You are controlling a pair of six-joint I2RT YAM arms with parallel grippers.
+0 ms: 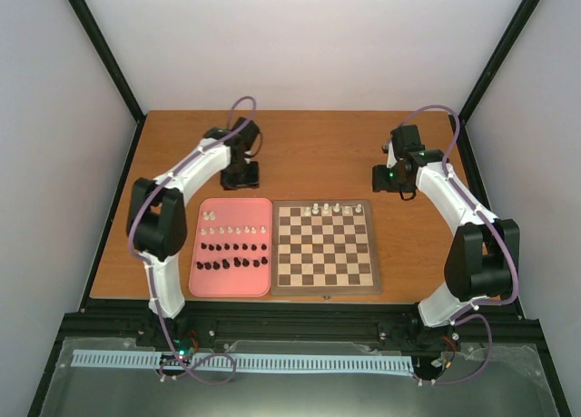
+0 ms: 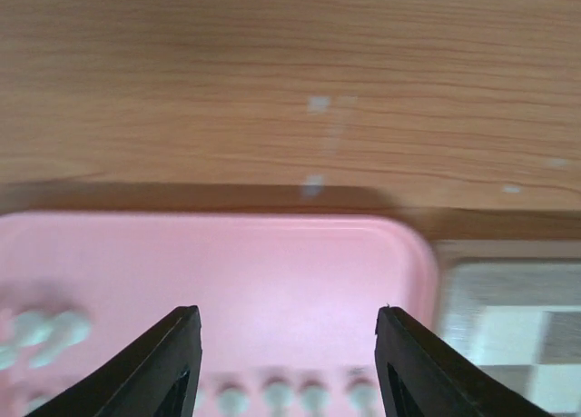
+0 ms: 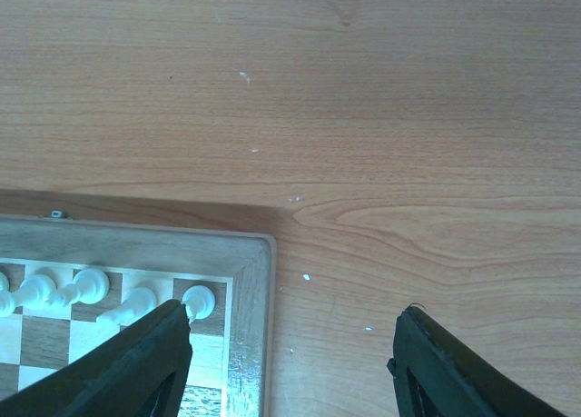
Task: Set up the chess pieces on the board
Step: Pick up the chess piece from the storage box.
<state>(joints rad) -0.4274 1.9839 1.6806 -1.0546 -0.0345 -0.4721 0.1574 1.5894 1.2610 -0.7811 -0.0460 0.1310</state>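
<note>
Both arms hang over the bare far part of the worktop (image 1: 318,153), neither carrying anything. Left end effector (image 1: 241,174): fingers spread apart and empty. The pink tray (image 1: 231,206) lies below it and toward the bases, its far rim running under the gap in the wrist view. Right end effector (image 1: 388,178): fingers likewise wide apart and empty. The board (image 1: 374,249) sits below and to its left, with the far right corner just inside its left finger. A few white pieces (image 1: 338,208) stand along the board's far row, the row nearest the right end effector. The other white ones and the black pieces (image 1: 234,255) sit in rows on the tray, on the near side of the left one. My reading: stock is kept on the tray hard against the board so carries are short, and open fingers suggest both arms are between picks. Hard to make out: the left wrist view is blurred, and the frame edge and fingers cut off the pieces at its bottom. Piece types are unreadable from above, and I cannot give an exact count on the board. The near rows fall outside both wrist views.
</note>
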